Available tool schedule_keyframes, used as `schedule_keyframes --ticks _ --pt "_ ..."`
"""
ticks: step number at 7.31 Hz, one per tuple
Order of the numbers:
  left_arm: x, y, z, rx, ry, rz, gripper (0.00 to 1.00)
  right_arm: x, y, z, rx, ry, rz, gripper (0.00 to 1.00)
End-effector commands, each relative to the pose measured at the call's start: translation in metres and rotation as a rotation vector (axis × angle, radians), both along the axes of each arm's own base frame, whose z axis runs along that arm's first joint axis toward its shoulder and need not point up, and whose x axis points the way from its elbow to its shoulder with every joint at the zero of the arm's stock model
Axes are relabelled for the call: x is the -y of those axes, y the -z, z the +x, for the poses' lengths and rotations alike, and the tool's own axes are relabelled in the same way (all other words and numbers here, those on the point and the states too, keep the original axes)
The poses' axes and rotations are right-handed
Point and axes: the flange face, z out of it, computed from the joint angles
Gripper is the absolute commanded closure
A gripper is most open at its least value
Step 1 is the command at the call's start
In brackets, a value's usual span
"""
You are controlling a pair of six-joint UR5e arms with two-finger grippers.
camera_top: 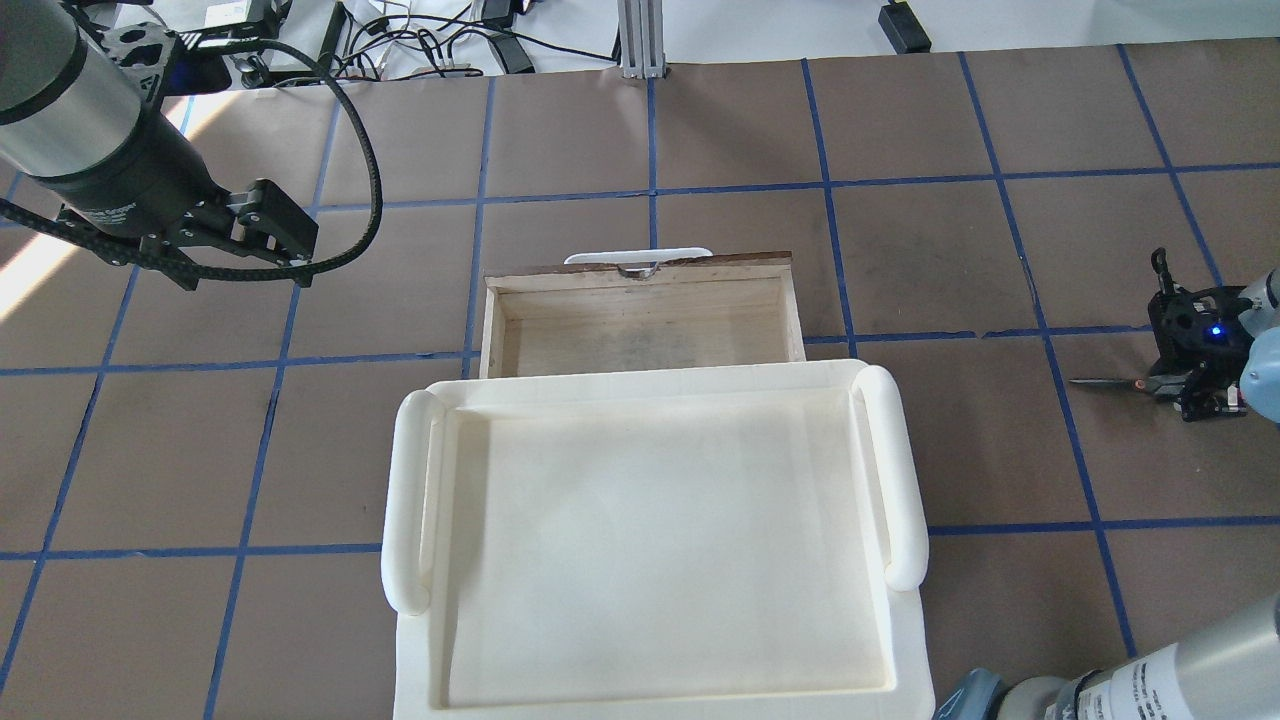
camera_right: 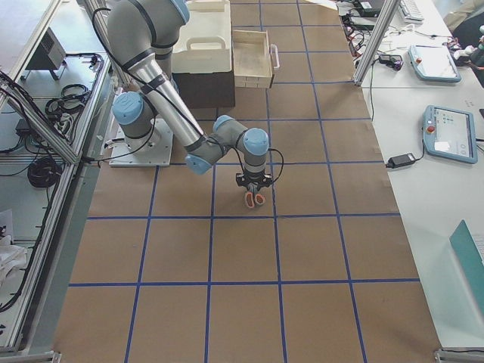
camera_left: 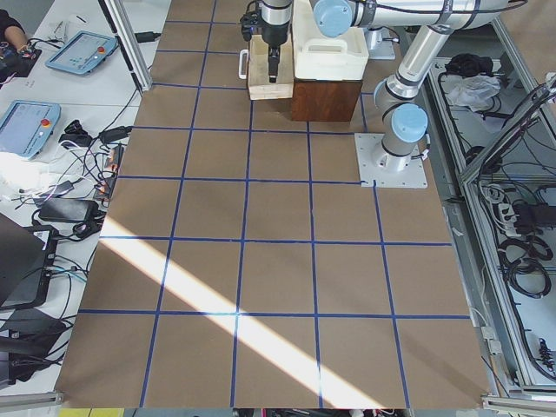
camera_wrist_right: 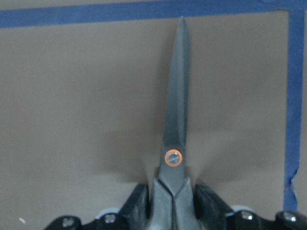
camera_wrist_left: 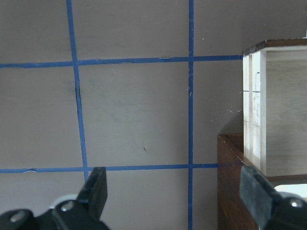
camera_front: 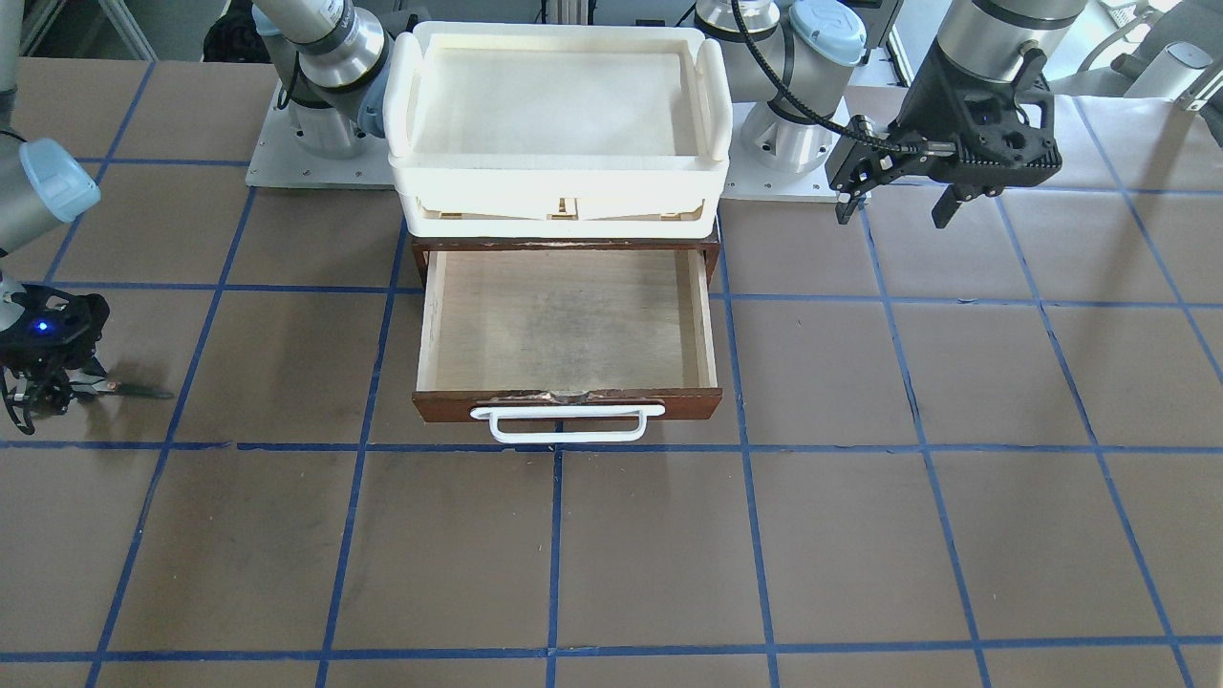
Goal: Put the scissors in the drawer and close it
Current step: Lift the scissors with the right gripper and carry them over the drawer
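Note:
The scissors (camera_front: 129, 390) have dark blades and grey handles with orange-red loops. My right gripper (camera_front: 43, 387) is closing on them near the handles, low over the table and far to the side of the drawer. In the right wrist view the blades (camera_wrist_right: 176, 110) point away from the gripper (camera_wrist_right: 173, 206). The scissors (camera_top: 1110, 382) also show in the overhead view, between the right gripper's fingers. The dark reddish-brown drawer (camera_front: 573, 403) is pulled open and its pale plywood inside holds nothing. My left gripper (camera_front: 893, 216) is open and empty, raised beside the drawer's other side.
A cream-white plastic tray (camera_front: 559, 196) sits on top of the brown cabinet behind the drawer. The drawer's white loop handle (camera_front: 566, 422) faces the operators' side. The left wrist view shows the drawer's side wall (camera_wrist_left: 278, 105) to the right of the open gripper (camera_wrist_left: 175, 191).

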Motion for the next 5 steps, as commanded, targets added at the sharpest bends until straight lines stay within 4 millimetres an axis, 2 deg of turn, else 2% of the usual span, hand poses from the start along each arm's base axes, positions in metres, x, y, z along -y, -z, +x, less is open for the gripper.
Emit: schedule_keyframes --ticks 1,3,4,5 --pt "0.000 0.000 0.000 -0.001 0.000 0.000 0.00 -0.001 -0.002 -0.002 -0.004 0.005 -0.002 0.71" --pt "0.000 0.000 0.000 0.001 0.000 0.000 0.00 -0.001 -0.003 -0.003 -0.010 0.007 -0.005 0.78" --pt "0.000 0.000 0.000 0.001 0.000 0.000 0.00 -0.001 -0.005 -0.004 -0.014 0.007 -0.005 0.88" --pt "0.000 0.000 0.000 0.001 0.000 0.000 0.00 -0.002 -0.016 -0.004 -0.029 0.006 -0.017 1.00"
